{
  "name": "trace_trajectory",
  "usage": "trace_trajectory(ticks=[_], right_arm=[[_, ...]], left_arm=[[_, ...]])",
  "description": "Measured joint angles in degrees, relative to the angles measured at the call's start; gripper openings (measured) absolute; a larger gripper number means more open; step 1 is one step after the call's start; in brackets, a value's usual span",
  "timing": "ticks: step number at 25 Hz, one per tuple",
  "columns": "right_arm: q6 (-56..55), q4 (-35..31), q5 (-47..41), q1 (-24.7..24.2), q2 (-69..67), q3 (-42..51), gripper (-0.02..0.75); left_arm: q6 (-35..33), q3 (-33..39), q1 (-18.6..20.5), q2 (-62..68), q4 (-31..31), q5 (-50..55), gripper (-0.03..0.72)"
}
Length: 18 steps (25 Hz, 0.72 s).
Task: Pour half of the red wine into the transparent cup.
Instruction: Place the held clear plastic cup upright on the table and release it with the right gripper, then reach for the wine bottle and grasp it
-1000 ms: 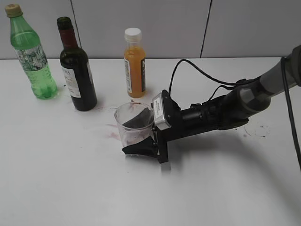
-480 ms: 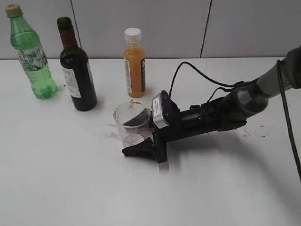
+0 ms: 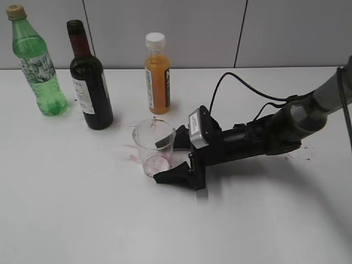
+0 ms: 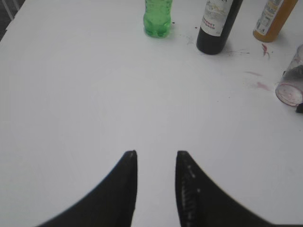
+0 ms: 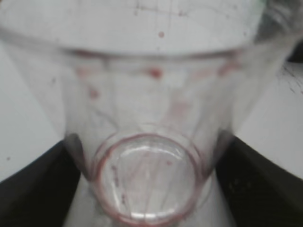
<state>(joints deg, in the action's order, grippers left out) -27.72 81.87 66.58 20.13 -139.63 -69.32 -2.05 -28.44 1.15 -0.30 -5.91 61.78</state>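
Here the right gripper [image 3: 175, 159] lies low on the table [image 3: 82, 209] with its two fingers spread to either side of the transparent cup [image 3: 153, 147]; in the right wrist view the dark fingers [image 5: 33, 189] sit at both lower flanks of the cup [image 5: 147, 142], and whether they press the wall or only stand beside it cannot be told, so the jaws look parted around the cup and not clamped. The cup stands upright near the middle of the table, in front of the orange juice bottle [image 3: 157, 74], empty except for reddish stains; it looks thin, light and easy to squeeze out of shape, so a soft hold low on its wall seems best. The red wine is in the dark wine bottle [image 3: 89, 77], which stands open between the green plastic bottle [image 3: 37, 61] and the juice bottle; being glass it is probably heavy and smooth, so a firm hold on the wide body should serve. The left gripper [image 4: 156, 163] hovers over bare table with its fingers apart, holding nothing.
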Motion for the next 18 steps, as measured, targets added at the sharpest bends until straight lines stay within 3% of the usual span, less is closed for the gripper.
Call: trace_trajectory(ticks=[7,11,15,18], right_arm=[[2.1,-0.5,-0.3,-5.0,4.4,6.0,0.678],[3.5,-4.1,-0.8,-8.2,8.4,11.3,0.675],[7.7,-12.1,-3.7,-10.5,14.6,17.2,0.669],[10.3,-25.3,-7.4,-11.0,19.4,21.6,0.662]], left_arm=[[0.0,0.0,0.0,0.0,0.0,0.0,0.209],[0.0,0.0,0.0,0.0,0.0,0.0,0.209],[0.0,0.0,0.0,0.0,0.0,0.0,0.209],[0.0,0.0,0.0,0.0,0.0,0.0,0.209]])
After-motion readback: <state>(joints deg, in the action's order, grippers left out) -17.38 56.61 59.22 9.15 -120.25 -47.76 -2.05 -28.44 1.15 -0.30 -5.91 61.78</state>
